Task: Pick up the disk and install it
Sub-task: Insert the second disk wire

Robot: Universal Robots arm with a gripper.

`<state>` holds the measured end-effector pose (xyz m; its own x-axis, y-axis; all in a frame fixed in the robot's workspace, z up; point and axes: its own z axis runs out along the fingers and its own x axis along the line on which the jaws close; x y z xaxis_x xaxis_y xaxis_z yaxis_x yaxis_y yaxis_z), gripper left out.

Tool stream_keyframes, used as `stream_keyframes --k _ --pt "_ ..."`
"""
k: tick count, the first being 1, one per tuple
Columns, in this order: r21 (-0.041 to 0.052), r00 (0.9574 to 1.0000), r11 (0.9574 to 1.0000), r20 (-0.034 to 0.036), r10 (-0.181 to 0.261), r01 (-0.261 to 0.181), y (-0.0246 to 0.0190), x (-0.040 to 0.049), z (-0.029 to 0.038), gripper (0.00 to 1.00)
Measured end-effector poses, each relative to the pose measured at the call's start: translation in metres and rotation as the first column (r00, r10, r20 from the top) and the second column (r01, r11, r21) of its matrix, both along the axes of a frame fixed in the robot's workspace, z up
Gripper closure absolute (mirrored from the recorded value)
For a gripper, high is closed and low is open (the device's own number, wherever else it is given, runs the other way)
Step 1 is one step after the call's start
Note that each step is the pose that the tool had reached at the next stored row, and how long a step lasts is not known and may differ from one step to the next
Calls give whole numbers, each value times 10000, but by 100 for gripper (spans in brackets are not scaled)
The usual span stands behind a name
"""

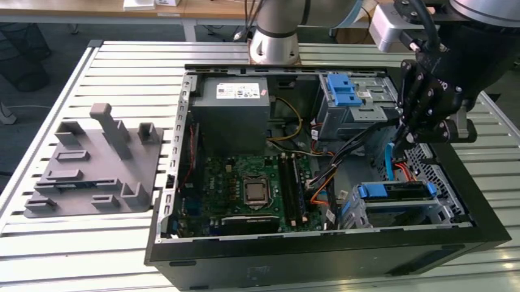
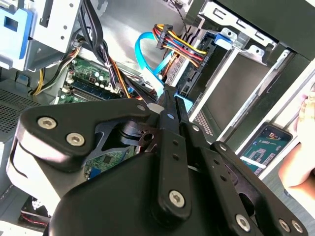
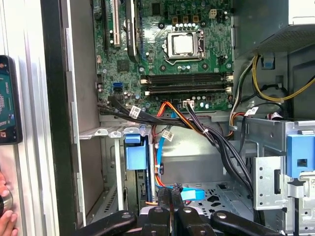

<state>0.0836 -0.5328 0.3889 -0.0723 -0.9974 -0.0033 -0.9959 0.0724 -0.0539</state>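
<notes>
The flat silver hard drive in its bright blue plastic carrier frame (image 1: 396, 192) sat in the grey metal drive cage (image 1: 445, 210) at the open case's front corner. I judged it dense, rigid and shock-sensitive, best taken by the blue frame's edges, not the labelled face. The black gripper (image 3: 172, 196) hung just beside the cage, fingers closed together near a light-blue flat cable (image 3: 191, 193), holding nothing I could make out.
</notes>
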Motion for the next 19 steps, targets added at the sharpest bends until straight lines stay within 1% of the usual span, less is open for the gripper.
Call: stream_keyframes --k 2,4,5,6,7,8,9,11,12,14,15,17,19 --pt "0 10000 10000 0 -1 1 0 -1 0 84" --pt "-29 10000 10000 0 -1 1 6 0 0 84" --pt "-51 10000 10000 0 -1 1 12 0 0 82" --pt "-102 10000 9999 0 -2 2 24 -1 0 82" --pt "-187 10000 9998 0 -2 2 38 -1 -1 76" --pt "-272 10000 9996 0 -2 2 52 -1 -4 76" --pt "-308 10000 9995 -1 -1 1 68 -1 -8 76" --pt "-337 10000 9994 0 -1 1 89 -1 -20 76" --pt "-364 10000 9993 3 -1 1 91 -2 -30 76" --pt "-473 10000 9989 17 -2 3 91 -6 -49 76" --pt "-508 10000 9987 21 -1 2 91 -6 -63 76" --pt "-540 10000 9985 22 0 1 97 -6 -100 76" --pt "-542 10000 9985 22 -1 2 105 -6 -130 76"
